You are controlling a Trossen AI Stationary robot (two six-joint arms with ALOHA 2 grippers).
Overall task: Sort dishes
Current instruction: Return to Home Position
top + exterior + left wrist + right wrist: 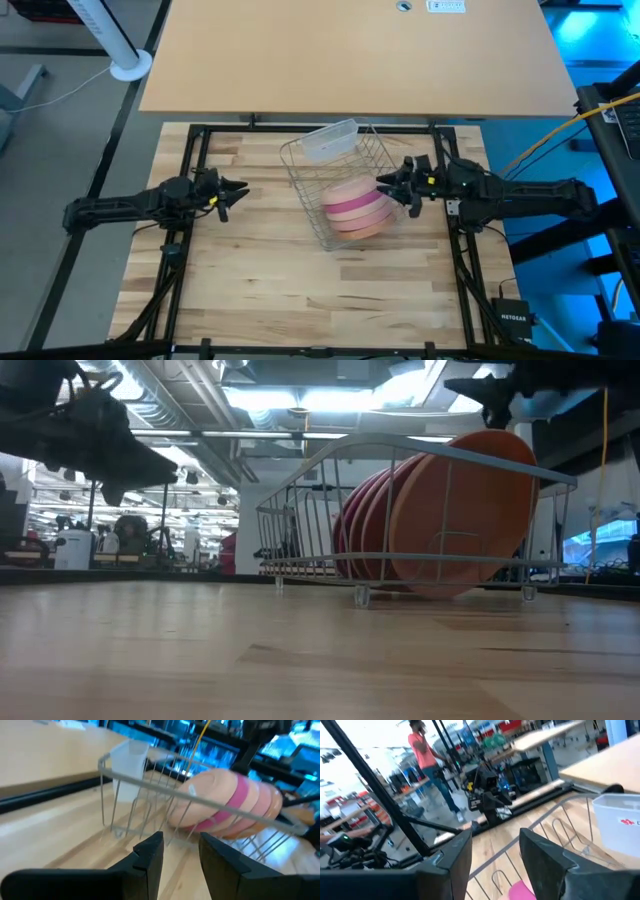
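Bright ceiling lights (300,398) glare in the low view; the table (280,290) is evenly lit from above; shadows lie soft and faint.

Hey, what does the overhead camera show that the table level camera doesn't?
Only the high view: the clear tub at the far end of the wire rack, and both arms' full length, with the left gripper left of the rack and the right gripper at its right rim. Only the low view: the room's ceiling lights. Both: the rack holding the plates on edge.

Matte black, jointed left arm (120,208) and right arm (530,195); yellow tag at each wrist; fingers (150,857) broad, black, wedge-shaped, blunt-tipped.
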